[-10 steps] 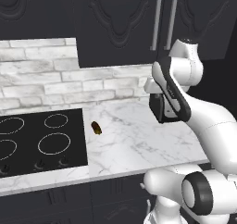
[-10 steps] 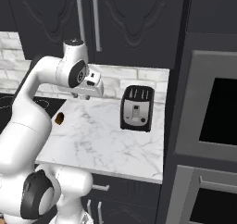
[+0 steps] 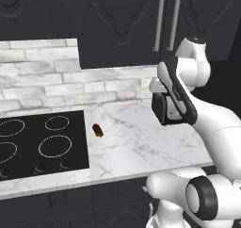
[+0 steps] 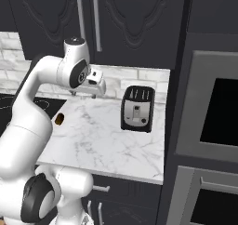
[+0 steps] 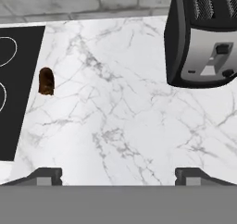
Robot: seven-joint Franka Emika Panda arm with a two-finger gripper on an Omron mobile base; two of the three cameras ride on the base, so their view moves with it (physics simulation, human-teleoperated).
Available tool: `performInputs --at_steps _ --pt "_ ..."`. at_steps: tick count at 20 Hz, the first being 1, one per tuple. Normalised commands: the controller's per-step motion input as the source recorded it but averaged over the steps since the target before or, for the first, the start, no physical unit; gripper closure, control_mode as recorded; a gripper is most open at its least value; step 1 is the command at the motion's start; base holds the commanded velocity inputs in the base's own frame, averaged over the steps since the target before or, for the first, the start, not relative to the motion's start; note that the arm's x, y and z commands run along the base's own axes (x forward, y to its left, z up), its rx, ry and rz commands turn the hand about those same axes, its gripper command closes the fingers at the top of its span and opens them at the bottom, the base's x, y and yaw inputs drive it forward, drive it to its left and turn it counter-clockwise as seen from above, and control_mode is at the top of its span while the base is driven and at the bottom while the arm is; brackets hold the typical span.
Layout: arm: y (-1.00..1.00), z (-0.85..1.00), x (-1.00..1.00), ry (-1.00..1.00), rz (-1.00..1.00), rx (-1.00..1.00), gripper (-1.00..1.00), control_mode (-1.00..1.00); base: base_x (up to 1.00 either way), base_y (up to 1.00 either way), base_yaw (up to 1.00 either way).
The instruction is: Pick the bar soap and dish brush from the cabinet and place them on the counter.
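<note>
- Marble bench lay under the closed cabinet.
- Toaster sat near the bench's right edge; a brown lump lay beside the cooktop.
- Gripper hovered above the bench, jaws wide, holding nothing.
- Soap and brush: location could not be told.

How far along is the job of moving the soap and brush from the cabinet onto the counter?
Nothing looks done: the cabinet doors are shut, and the counter carries no soap or brush. Nothing is in hand; the gripper hangs open over the counter. Opening the cabinet and both moves remain.

Even, shadowless rendered light, dim black cabinet, bright counter, slightly soft edges
</note>
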Motion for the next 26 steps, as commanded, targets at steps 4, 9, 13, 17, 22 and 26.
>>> performInputs --at_steps 4,9,13,17,22,26 --pt "-0.16 0.22 0.0 -0.09 0.0 -0.02 -1.0 -1.0 0.0 0.0 0.0" --pt "-0.11 0.21 0.0 -0.13 0.0 -0.04 -1.0 -1.0 0.0 0.0 0.0" --pt "-0.06 0.17 0.0 -0.2 0.0 -0.05 -1.0 -1.0 0.0 0.0 0.0" --pt "-0.04 0.14 0.0 -0.26 0.0 -0.02 -1.0 -1.0 0.0 0.0 0.0" --pt "-0.02 0.08 0.0 -0.35 0.03 0.0 -1.0 -1.0 0.0 0.0 0.0" --pt "-0.02 0.2 -0.01 -0.35 0.03 0.0 -1.0 -1.0 0.0 0.0 0.0"
